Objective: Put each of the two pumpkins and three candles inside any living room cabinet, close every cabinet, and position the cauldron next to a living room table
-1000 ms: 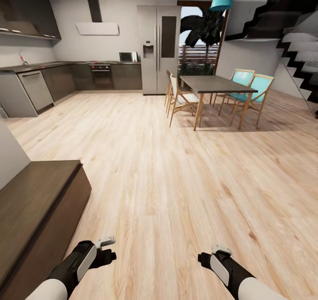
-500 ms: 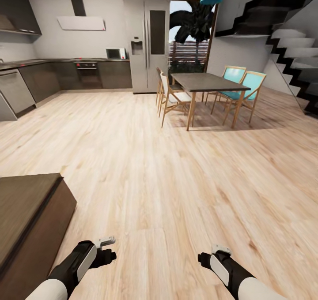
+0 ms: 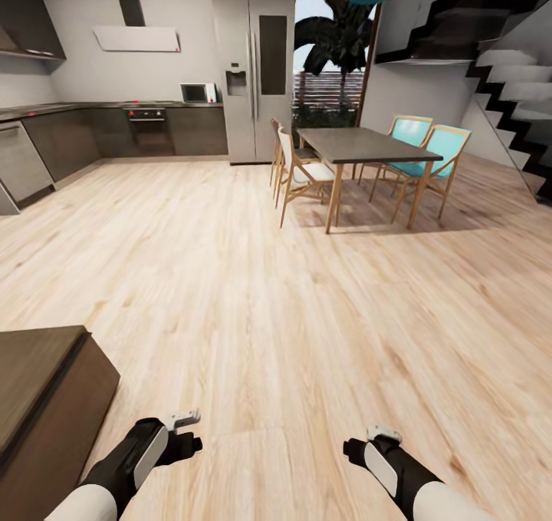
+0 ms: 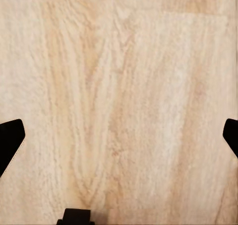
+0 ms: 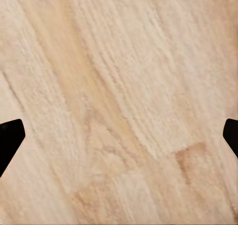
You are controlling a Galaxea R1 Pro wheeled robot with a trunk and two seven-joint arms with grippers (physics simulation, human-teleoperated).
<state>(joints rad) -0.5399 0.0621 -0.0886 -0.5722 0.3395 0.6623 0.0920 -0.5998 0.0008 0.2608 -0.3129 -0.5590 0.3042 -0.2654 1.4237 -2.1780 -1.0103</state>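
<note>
Head view, left to right. We saw one end of the cabinet (image 3: 38,398) at the lower left, its front apparently shut, though little of it showed. The left gripper (image 3: 186,427) hung over bare plank floor (image 3: 253,306), fingers (image 4: 10,140) spread wide with nothing between them. The right gripper (image 3: 366,440) did likewise, its fingers (image 5: 10,138) parted and empty. A dining table (image 3: 360,145) with chairs stood well beyond.
</note>
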